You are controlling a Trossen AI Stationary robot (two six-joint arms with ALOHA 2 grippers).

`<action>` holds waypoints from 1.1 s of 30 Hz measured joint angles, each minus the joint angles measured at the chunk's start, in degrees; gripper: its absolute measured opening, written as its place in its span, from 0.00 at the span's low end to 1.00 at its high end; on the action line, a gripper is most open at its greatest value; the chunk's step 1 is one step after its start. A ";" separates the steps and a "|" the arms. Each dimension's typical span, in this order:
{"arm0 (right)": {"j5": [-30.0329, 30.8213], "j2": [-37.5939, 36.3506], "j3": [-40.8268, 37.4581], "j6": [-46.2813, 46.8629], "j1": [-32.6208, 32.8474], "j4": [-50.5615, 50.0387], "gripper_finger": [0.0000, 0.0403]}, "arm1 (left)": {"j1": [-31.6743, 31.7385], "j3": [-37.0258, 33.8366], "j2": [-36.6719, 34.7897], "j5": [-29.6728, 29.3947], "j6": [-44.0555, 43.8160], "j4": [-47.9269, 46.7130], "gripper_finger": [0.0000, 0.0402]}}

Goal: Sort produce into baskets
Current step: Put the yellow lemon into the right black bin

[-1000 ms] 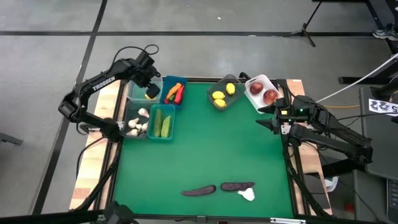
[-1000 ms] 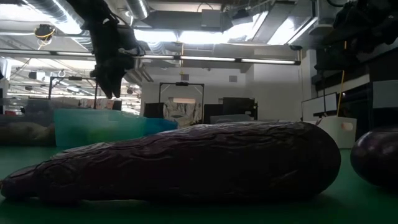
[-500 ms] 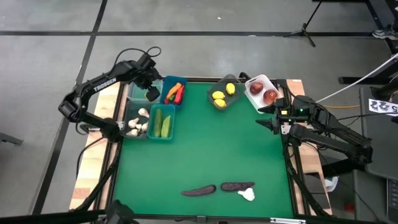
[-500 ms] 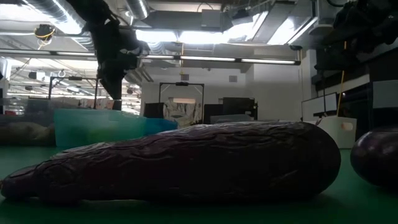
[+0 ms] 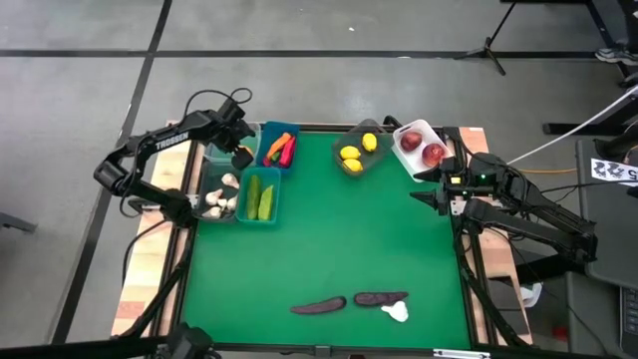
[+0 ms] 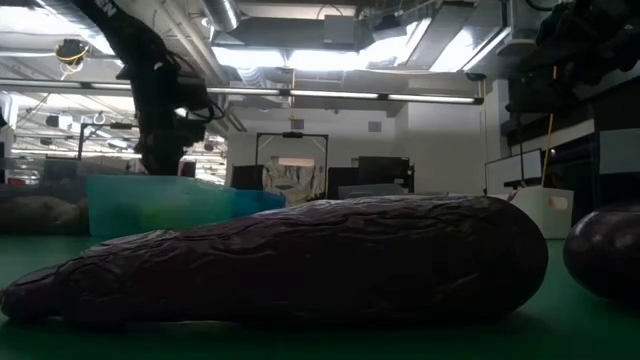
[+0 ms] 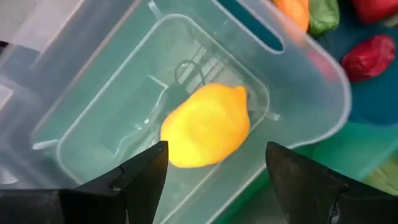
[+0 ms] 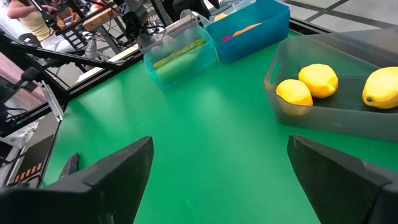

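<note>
Left gripper (image 7: 211,165), jaws apart and empty, hangs over a lemon (image 7: 206,126) lying in the clear tub (image 7: 311,68) beside the blue basket (image 5: 271,144), coming down toward the fruit, while the right gripper (image 5: 427,198) waits open.
</note>
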 joint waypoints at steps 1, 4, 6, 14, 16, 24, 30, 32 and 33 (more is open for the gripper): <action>0.00 0.00 -0.01 0.00 0.00 -0.02 0.92 | 0.00 -0.82 0.00 0.01 0.02 1.32 0.66; 0.00 0.00 -0.01 0.00 0.00 -0.01 0.92 | 0.00 -2.53 0.00 0.01 -0.26 5.65 0.66; 0.00 0.00 -0.01 0.00 0.00 0.00 0.92 | 0.00 -3.64 0.00 -0.06 -0.24 6.09 0.66; 0.00 0.00 0.00 0.00 0.00 -0.01 0.92 | 0.02 -5.06 -0.02 -0.06 -0.38 6.54 0.64; 0.00 0.00 -0.02 0.00 -0.01 -0.01 0.92 | 0.01 -5.08 -0.02 -0.03 -0.59 6.35 0.62; 0.00 0.00 -0.01 0.00 -0.02 0.00 0.92 | 0.00 -5.13 -0.02 -0.08 -0.77 5.71 0.43; 0.00 0.00 -0.01 0.01 -0.02 -0.01 0.92 | 0.00 -5.13 -0.09 -0.01 -2.71 5.77 0.29; 0.00 -0.01 -0.01 0.01 -0.02 -0.01 0.92 | 0.00 -5.13 -0.11 0.05 -3.37 5.80 0.24; 0.00 0.00 0.00 0.00 -0.02 -0.01 0.92 | 0.00 -5.13 -0.17 0.07 -3.64 5.82 0.22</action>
